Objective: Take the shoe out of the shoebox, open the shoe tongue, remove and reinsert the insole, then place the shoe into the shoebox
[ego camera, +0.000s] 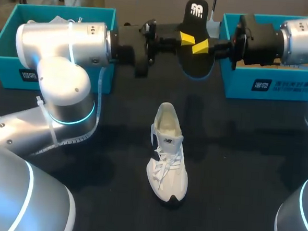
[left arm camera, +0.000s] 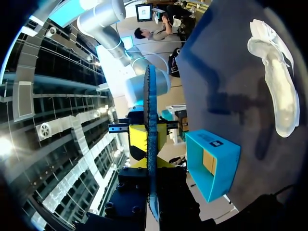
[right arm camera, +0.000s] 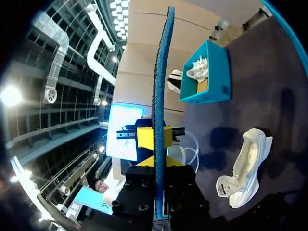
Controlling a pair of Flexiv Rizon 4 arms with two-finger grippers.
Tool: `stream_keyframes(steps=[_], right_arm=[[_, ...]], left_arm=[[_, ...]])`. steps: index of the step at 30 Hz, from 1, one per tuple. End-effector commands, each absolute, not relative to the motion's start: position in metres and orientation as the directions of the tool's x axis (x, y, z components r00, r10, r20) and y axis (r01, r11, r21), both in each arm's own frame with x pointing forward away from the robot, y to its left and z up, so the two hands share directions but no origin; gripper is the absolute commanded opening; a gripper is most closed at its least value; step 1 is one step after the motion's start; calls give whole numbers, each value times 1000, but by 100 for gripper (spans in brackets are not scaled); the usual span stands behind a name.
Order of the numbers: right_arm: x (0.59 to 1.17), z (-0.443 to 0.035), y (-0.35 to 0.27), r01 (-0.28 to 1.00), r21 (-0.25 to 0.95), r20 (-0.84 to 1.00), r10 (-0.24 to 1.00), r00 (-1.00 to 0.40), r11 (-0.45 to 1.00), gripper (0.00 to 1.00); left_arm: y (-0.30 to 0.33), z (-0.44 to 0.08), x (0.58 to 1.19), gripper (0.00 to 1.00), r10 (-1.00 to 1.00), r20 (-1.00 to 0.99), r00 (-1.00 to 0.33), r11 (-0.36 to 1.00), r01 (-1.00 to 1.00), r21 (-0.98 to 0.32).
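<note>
A black insole (ego camera: pixel 194 50) with a blue underside hangs in the air over the back of the table, held from both sides. My left gripper (ego camera: pixel 186 38) is shut on it from the left, and my right gripper (ego camera: pixel 201 46) is shut on it from the right. In the left wrist view the insole (left arm camera: pixel 151 120) stands edge-on between the yellow tips of the left gripper (left arm camera: pixel 149 139). The right wrist view shows the same for the insole (right arm camera: pixel 161 72) and right gripper (right arm camera: pixel 155 139). The white shoe (ego camera: pixel 167 153) stands upright mid-table, tongue open.
A blue shoebox (ego camera: pixel 3 59) stands at the back left, with another white shoe (right arm camera: pixel 199 70) inside it. A second blue shoebox (ego camera: pixel 260 83) stands at the back right. The dark tabletop (ego camera: pixel 245 168) spreads around the shoe.
</note>
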State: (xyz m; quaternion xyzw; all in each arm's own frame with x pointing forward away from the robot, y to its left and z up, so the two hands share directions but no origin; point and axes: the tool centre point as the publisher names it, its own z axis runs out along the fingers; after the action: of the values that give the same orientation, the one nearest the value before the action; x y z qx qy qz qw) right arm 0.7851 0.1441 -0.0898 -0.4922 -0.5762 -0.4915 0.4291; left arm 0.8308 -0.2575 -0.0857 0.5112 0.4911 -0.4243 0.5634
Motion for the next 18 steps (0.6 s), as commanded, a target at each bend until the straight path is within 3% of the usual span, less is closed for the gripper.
stream_keyframes(steps=[1,6,7,8,18], right_arm=[[786,-91,145,989,144,978,146,-147,30,0],[786,-92,147,988,154,977,144,-157,31,0],[786,-92,148,987,157,977,144,-160,33,0],[786,-93,149,984,173,974,145,-176,31,0],[790,-103,148,979,205,967,160,-200,-14,0]], left_arm=[[-261,-86,829,0,17,-988,153,107,982,154],[-261,-88,827,0,22,-990,137,96,986,139],[-260,-88,828,25,26,-991,134,97,986,135],[-257,-88,829,100,35,-992,121,109,986,124],[-226,-89,831,100,86,-995,44,125,991,54]])
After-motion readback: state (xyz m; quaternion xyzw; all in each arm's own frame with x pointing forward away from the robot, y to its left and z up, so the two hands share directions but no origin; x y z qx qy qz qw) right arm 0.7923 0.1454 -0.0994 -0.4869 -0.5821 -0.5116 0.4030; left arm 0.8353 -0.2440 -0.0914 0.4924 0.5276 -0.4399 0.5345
